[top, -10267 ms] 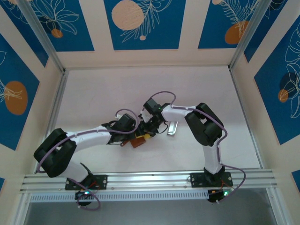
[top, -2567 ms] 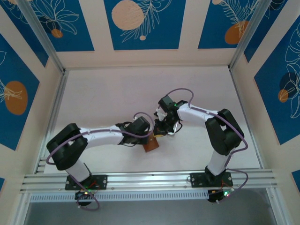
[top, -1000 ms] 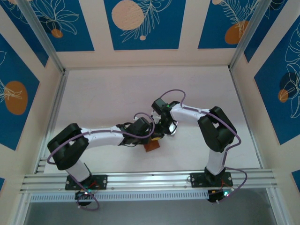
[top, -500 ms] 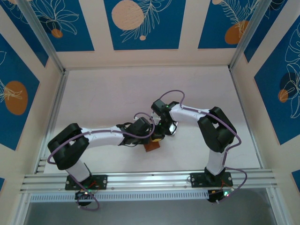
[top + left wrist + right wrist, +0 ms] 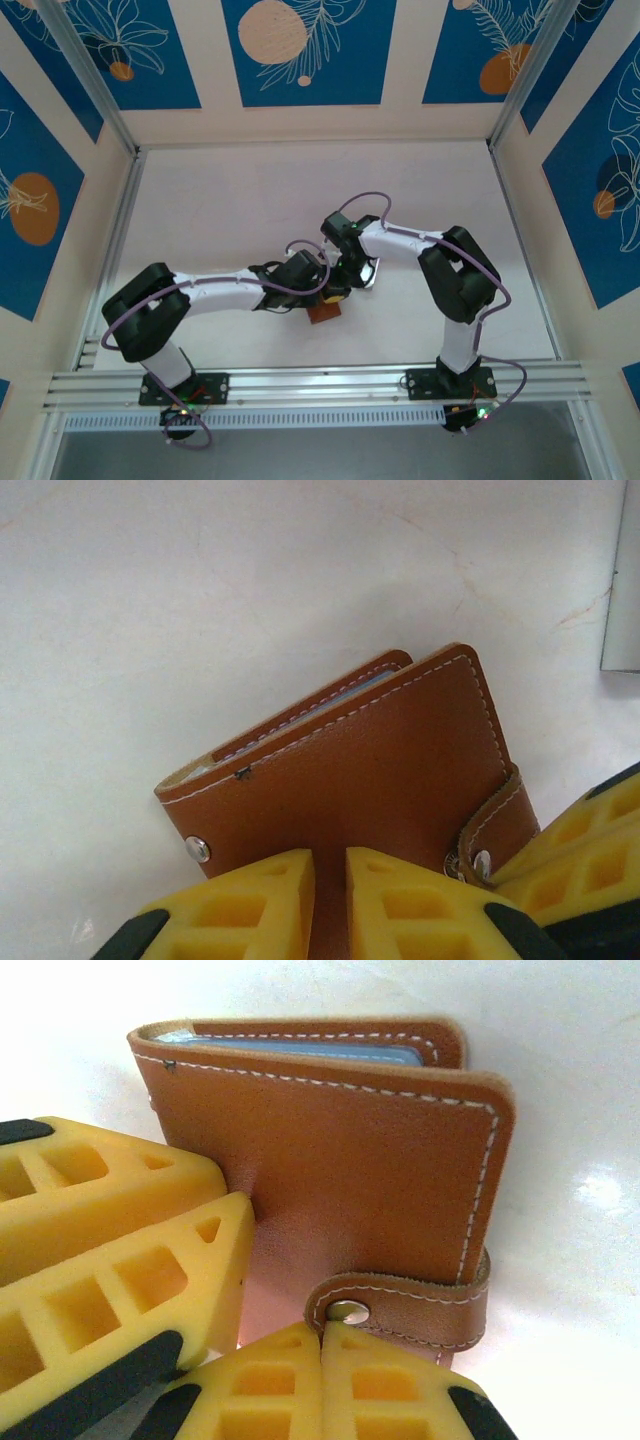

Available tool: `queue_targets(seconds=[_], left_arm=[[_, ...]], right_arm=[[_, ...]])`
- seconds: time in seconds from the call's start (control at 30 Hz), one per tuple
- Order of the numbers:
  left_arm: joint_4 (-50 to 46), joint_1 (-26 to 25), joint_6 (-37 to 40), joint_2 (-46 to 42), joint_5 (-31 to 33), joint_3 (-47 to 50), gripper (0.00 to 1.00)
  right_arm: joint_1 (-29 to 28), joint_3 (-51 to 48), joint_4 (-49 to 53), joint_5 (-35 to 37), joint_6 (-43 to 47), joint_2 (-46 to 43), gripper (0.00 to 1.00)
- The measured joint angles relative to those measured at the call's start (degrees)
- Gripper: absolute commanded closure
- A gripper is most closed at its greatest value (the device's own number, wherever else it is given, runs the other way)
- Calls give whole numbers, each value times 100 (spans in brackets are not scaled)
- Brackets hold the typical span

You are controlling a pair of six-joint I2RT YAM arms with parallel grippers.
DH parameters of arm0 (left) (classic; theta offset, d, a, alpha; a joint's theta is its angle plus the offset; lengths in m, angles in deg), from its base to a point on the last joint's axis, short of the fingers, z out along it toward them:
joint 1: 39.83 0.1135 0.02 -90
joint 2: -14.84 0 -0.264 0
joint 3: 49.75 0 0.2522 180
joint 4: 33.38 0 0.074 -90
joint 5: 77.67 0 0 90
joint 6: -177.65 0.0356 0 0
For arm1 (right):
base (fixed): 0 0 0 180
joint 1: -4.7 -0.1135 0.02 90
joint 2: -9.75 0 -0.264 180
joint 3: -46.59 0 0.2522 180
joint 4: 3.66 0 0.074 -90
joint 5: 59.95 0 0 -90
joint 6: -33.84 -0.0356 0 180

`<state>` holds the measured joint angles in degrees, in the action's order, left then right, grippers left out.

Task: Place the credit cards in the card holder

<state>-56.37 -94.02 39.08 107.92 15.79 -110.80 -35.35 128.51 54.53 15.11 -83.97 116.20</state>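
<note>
Left wrist view: the holder (image 5: 370, 780) sits folded on the table (image 5: 200, 600), blue cards (image 5: 300, 1050) tucked inside. The left fingers (image 5: 300, 880) pinch its near edge, probably steadying it, while the right fingers (image 5: 310, 1380), closed empty, press by the snap strap (image 5: 400, 1300), likely fastening it.

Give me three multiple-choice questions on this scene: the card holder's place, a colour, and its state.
1. Where on the table is the card holder?
A. back left corner
B. centre, towards the front
C. far right edge
2. What colour is the card edge showing inside it?
A. red
B. green
C. pale blue
3. How is the card holder?
A. folded over
B. spread flat open
C. torn in two
Answers: 1 B, the top view shows it mid-width near the front; 2 C, a pale blue strip shows in the fold; 3 A, its cover lies over the inside.
</note>
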Motion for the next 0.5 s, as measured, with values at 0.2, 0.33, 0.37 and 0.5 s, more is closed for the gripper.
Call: queue_targets(seconds=[0.2,0.33,0.37,0.5], left_arm=[[-11,0,-46,0,4,0,83],[-15,0,-44,0,9,0,83],[-17,0,-44,0,11,0,83],[-35,0,-46,0,20,0,83]], right_arm=[[-4,70,87,-4,-2,72,100],[-33,111,138,44,-22,116,100],[-44,129,153,72,-26,127,100],[-105,212,238,190,-111,168,100]])
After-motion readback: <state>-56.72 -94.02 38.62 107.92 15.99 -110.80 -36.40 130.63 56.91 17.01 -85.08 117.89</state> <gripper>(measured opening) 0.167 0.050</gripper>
